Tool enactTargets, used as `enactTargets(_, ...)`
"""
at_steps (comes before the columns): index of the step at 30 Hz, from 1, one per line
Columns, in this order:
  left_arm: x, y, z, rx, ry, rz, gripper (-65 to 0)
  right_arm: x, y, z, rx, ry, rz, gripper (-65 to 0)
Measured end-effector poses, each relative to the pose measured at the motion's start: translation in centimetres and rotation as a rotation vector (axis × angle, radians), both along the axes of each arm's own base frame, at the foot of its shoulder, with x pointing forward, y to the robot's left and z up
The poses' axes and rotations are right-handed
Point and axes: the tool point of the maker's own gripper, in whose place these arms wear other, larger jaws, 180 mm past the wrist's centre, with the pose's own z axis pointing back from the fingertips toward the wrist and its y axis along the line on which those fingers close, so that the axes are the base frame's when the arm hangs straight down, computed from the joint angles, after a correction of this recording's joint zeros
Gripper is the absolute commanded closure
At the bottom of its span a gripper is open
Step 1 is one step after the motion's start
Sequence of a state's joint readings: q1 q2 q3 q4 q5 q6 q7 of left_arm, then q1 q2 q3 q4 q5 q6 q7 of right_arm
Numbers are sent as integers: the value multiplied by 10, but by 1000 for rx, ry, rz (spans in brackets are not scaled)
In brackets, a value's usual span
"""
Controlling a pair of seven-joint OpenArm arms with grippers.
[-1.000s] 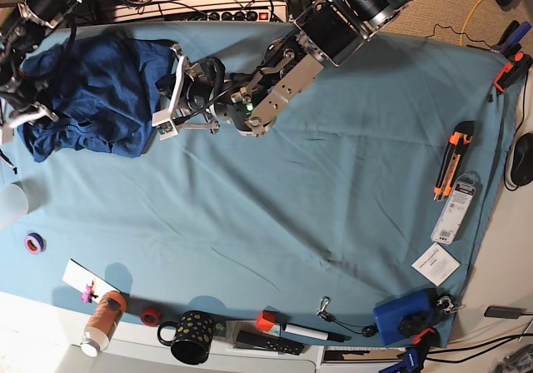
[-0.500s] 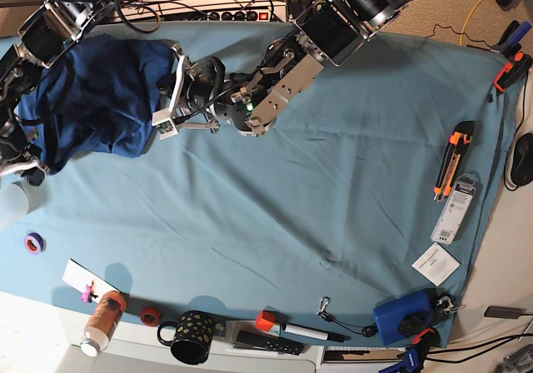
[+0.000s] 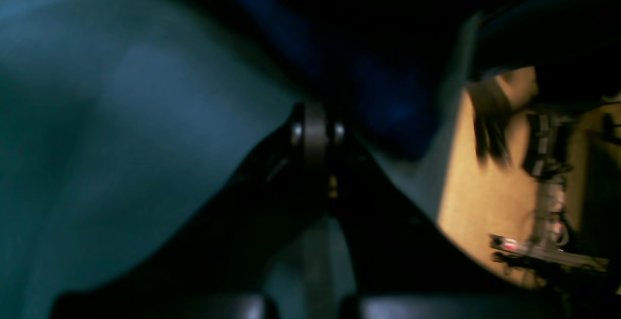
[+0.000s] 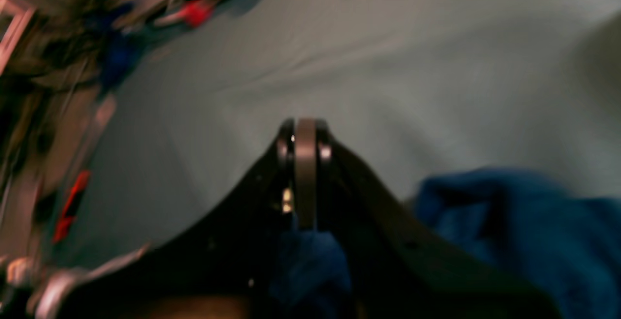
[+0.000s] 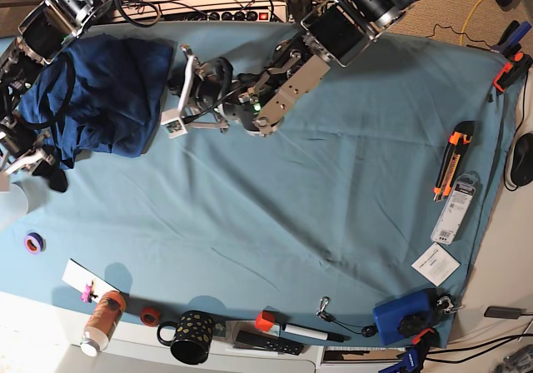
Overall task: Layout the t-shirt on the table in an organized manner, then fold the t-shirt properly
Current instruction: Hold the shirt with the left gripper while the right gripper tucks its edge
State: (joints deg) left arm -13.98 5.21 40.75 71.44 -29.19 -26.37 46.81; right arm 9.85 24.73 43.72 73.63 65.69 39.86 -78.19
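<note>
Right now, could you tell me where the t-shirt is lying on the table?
In the base view, the t-shirt lies bunched at the table's upper-left corner, between the right gripper and the left gripper.

A black polka-dot ceramic mug [image 5: 191,337] stood beside a small red tape roll [image 5: 150,315]. An orange-and-black utility knife [image 5: 452,159] lay above a clear plastic blister pack [image 5: 455,209].

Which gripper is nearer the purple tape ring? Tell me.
The right gripper. It sits just above the purple tape ring at the table's left edge; the left gripper is farther off, beside the t-shirt.
</note>
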Motion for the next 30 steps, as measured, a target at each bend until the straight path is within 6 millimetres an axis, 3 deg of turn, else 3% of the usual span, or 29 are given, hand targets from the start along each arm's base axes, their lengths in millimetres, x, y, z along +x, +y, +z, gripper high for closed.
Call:
enactTargets(8, 5, 5, -2, -5, -13, 11, 0, -43, 11, -34, 48, 106, 44, 0)
enactTargets(11, 5, 5, -2, -5, -14, 11, 0, -57, 21, -24, 53, 74, 77, 0)
enactTargets(16, 5, 5, -2, -5, -14, 12, 0, -65, 44, 13, -47, -34, 143, 0)
enactTargets(19, 5, 5, -2, -5, -14, 11, 0, -78, 57, 13, -112, -21, 164, 0)
enactTargets(24, 5, 5, -1, -6, -13, 12, 0, -95, 53, -12, -280, 113, 133, 0)
enactTargets(28, 5, 5, -1, -6, -13, 12, 0, -120, 27, -60, -432, 344, 40, 0)
enactTargets(30, 5, 5, -1, -6, -13, 12, 0, -119, 16, -64, -446, 352, -57, 0)
